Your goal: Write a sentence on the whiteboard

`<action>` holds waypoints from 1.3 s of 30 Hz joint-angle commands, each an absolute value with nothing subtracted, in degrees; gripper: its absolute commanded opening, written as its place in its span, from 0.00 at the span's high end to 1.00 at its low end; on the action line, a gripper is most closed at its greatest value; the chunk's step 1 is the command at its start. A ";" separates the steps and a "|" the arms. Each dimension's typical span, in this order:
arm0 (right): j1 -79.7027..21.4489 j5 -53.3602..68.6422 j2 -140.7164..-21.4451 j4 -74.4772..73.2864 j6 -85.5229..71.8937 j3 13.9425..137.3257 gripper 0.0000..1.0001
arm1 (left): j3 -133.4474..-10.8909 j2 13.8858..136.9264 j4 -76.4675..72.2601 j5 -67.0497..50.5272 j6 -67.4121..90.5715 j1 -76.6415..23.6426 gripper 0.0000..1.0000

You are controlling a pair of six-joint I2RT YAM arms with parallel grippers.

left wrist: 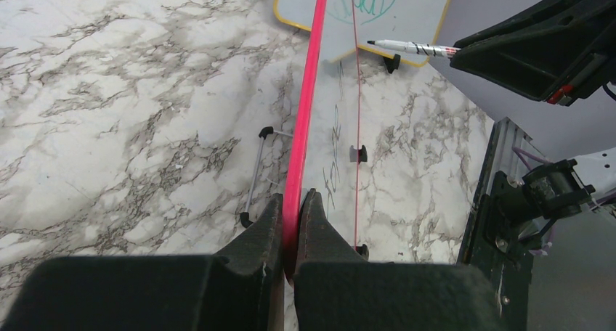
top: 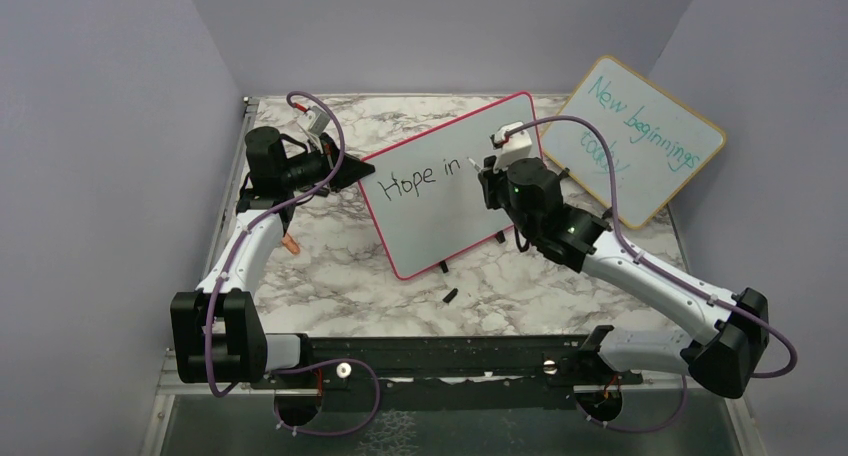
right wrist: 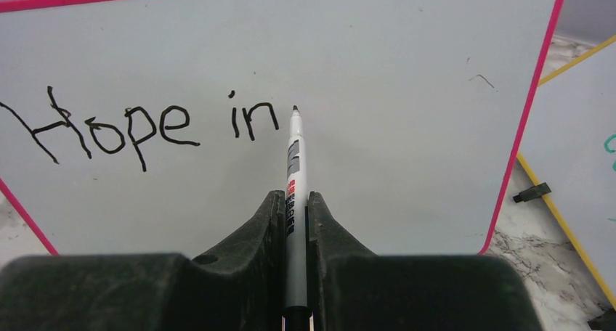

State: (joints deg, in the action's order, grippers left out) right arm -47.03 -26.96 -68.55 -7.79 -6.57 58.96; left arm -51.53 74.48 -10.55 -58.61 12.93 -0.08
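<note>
- The sentence [right wrist: 138, 124] reads only "Hope in", black, on the whiteboard [top: 455, 221] at mid-frame in the top view; I judge more words are left, with bare board beyond.
- My right gripper [right wrist: 294, 197] clamps the marker [right wrist: 293, 146], tip just right of "in"; its label I can't read.
- My left gripper [left wrist: 293, 200] pinches the whiteboard's red edge.
- Second board [top: 640, 141], upper right: teal "New beginnings today".

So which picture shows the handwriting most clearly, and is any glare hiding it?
Right wrist view: the sentence, "Hope in", on the whiteboard is sharp, evenly lit, no glare; the right pincer holding the marker is dark and soft. Left wrist view: the board is edge-on, letters squashed. Top view: small but readable.
</note>
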 commanded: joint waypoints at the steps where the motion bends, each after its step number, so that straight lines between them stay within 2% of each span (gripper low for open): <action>1: -45.28 -26.81 -66.64 -6.04 -4.86 57.86 0.99 | -49.33 76.74 -4.31 -54.57 4.30 -0.97 1.00; 13: -41.21 -22.98 -67.04 -4.20 -4.31 56.91 0.99 | -49.23 76.63 -4.32 -54.67 4.23 -0.97 1.00; 39: -40.34 -19.17 -69.95 -3.06 -4.43 56.78 0.99 | -49.31 77.04 -4.25 -54.62 4.20 -0.97 1.00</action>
